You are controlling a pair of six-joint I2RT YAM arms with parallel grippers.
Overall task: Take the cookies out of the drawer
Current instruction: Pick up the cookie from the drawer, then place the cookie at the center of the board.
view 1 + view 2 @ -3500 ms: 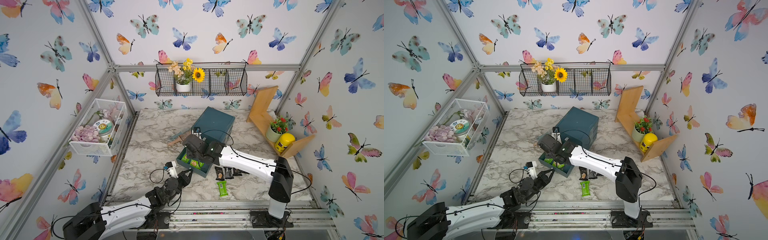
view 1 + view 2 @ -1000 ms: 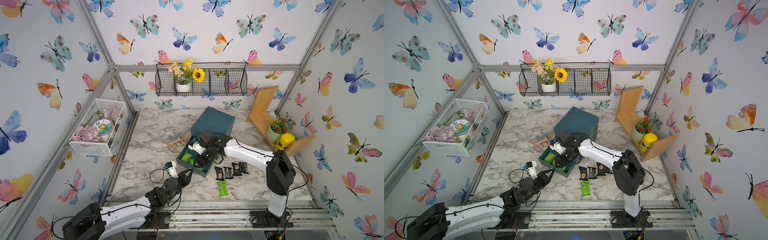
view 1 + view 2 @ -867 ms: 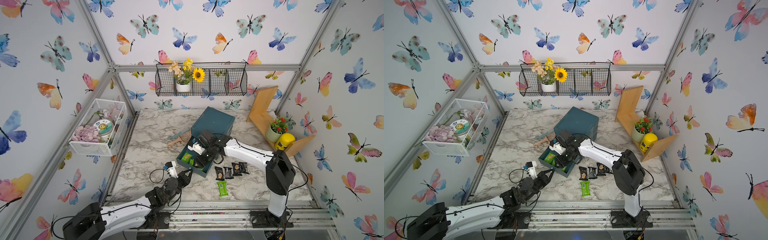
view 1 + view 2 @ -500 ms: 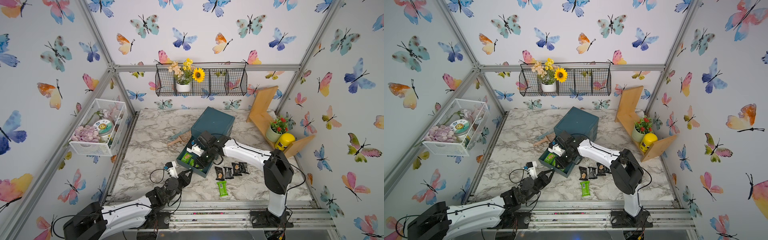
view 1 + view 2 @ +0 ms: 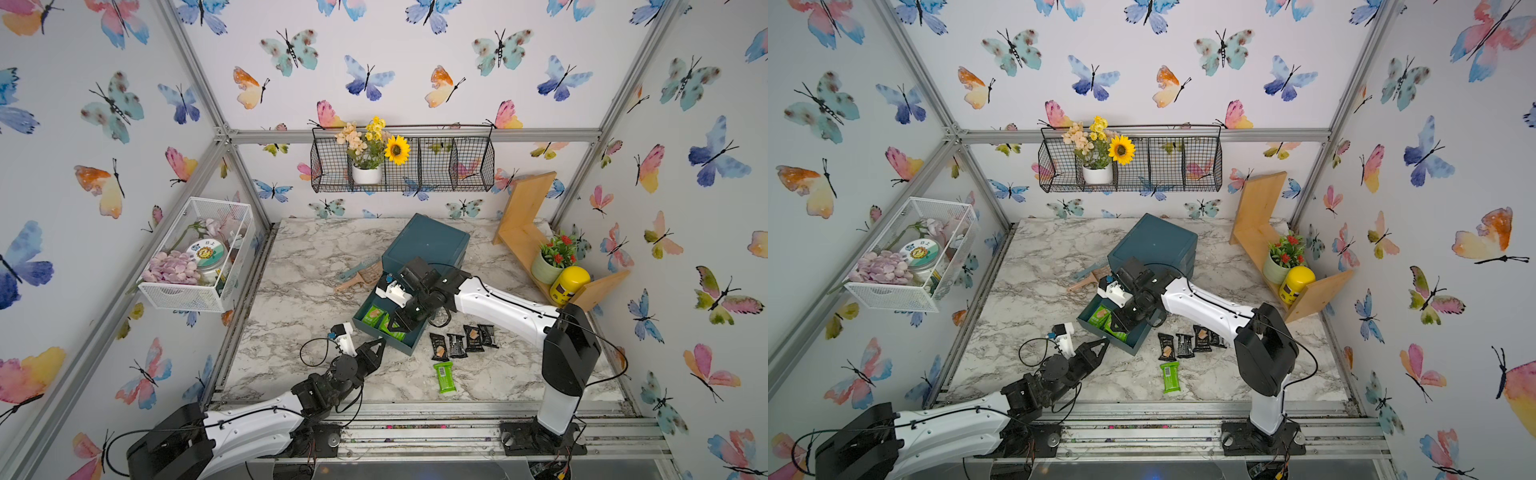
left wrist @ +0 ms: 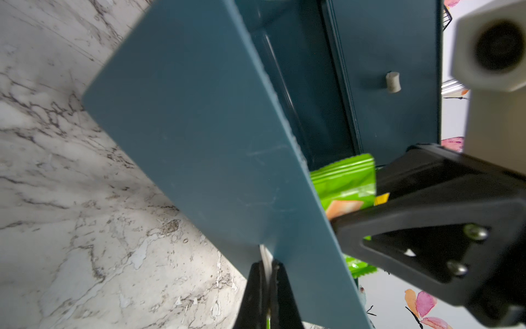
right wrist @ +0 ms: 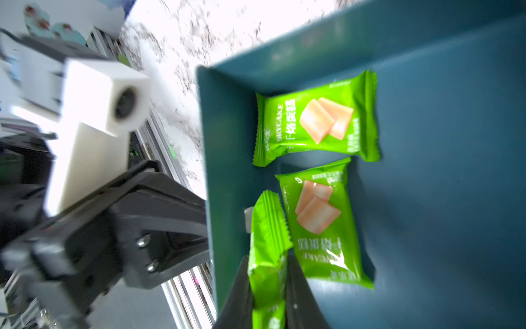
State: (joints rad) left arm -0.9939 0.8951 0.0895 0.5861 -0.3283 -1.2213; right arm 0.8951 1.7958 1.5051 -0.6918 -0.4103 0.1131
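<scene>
Drawer [image 5: 401, 348] of teal cabinet [image 5: 428, 241] stands open over marble table [image 5: 299, 299]. Left gripper [image 5: 379, 345] is at the drawer's front panel; left wrist view shows its jaws fully together on a thin pale knob [image 6: 266, 255] at that panel. Right gripper [image 7: 269, 273] reaches down into the drawer, jaws narrowed to a pinch on one green cookie packet [image 7: 267, 228]; this packet stands on edge close against the front wall.

Rest of the cookies:
- Two flat green packets lie printed side up on the drawer floor; one [image 7: 316, 119] is near a corner, the other [image 7: 321, 228] is just beside the pinched one.
- Four black cookie packets [image 5: 461, 343] lie in a row on the table just beside the drawer, on the right arm's side; seen in both top views.
- Lone green packet [image 5: 444, 376] lies on the table nearer the front rail, apart from the row.
</scene>
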